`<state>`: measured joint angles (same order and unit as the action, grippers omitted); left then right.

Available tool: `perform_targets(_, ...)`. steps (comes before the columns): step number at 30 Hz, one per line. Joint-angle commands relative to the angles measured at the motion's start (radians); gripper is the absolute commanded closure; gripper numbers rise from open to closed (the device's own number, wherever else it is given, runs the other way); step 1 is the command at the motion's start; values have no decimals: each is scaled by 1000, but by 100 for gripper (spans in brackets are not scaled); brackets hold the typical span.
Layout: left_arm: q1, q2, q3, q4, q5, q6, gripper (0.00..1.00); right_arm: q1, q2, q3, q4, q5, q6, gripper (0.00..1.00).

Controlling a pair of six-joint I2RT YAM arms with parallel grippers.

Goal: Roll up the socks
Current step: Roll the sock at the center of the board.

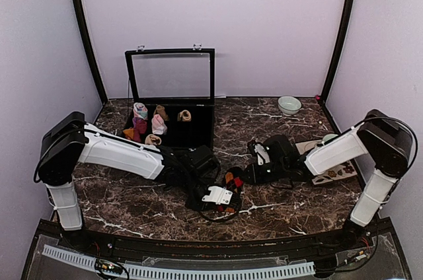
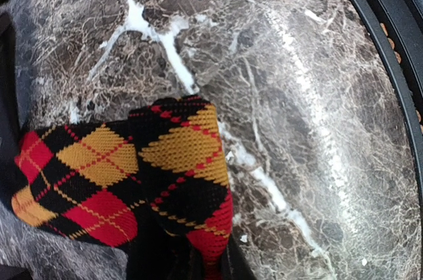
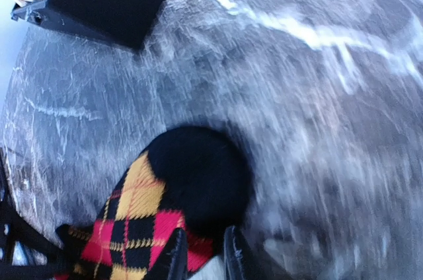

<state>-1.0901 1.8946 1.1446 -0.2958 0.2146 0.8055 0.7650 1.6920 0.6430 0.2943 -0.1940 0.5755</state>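
A black argyle sock (image 1: 232, 179) with red and orange diamonds lies bunched on the marble table between both grippers. In the left wrist view the sock (image 2: 132, 168) is folded over, and my left gripper (image 2: 205, 265) pinches its red-and-black edge at the bottom of the frame. In the right wrist view the sock's black toe (image 3: 198, 174) sits just ahead of my right gripper (image 3: 205, 257), whose fingers (image 3: 175, 257) close on the argyle fabric. From above, the left gripper (image 1: 223, 194) and the right gripper (image 1: 251, 173) sit close together. The cream striped sock is not clearly in view.
An open black case (image 1: 198, 131) with a glass lid stands at the back left and holds small sock rolls (image 1: 149, 125). A pale bowl (image 1: 289, 104) sits at the back right. A cream patterned flat item (image 1: 337, 172) lies under the right arm.
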Motion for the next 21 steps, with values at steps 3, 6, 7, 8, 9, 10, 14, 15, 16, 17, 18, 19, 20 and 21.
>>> perform_targets(3,-2,46,-100,-262,-113,-110,94,-10,131,156,-102,-59,-81,84)
perform_targets(6,1,53,-115,-256,-110,-118,94,-12,116,155,-56,-87,-90,84)
perform_targets(7,1,61,-114,-260,-101,-118,94,-12,108,154,-45,-93,-93,84)
perform_targets(8,1,70,-110,-263,-94,-117,94,-12,93,146,-37,-94,-96,83)
perform_targets(9,2,83,-105,-269,-87,-115,93,-12,72,130,-20,-86,-98,83)
perform_targets(10,3,95,-97,-277,-77,-109,93,-12,38,104,5,-77,-98,82)
perform_targets(14,11,159,-36,-333,-22,-91,91,-11,-177,-56,159,-74,-109,68)
perform_targets(15,17,175,-15,-352,5,-90,91,-7,-228,-97,182,-72,-115,56)
perform_targets(16,26,190,3,-368,30,-88,90,-2,-276,-135,194,-70,-125,39)
perform_targets(17,33,203,24,-384,53,-85,89,16,-321,-168,190,-63,-141,6)
perform_targets(18,40,215,36,-400,73,-79,89,38,-362,-199,173,-46,-155,1)
perform_targets(19,45,225,44,-411,89,-73,88,62,-395,-221,150,-23,-165,1)
perform_targets(20,49,235,51,-421,98,-66,88,90,-425,-239,114,2,-173,1)
perform_targets(21,52,244,57,-432,108,-58,88,117,-452,-255,87,23,-174,1)
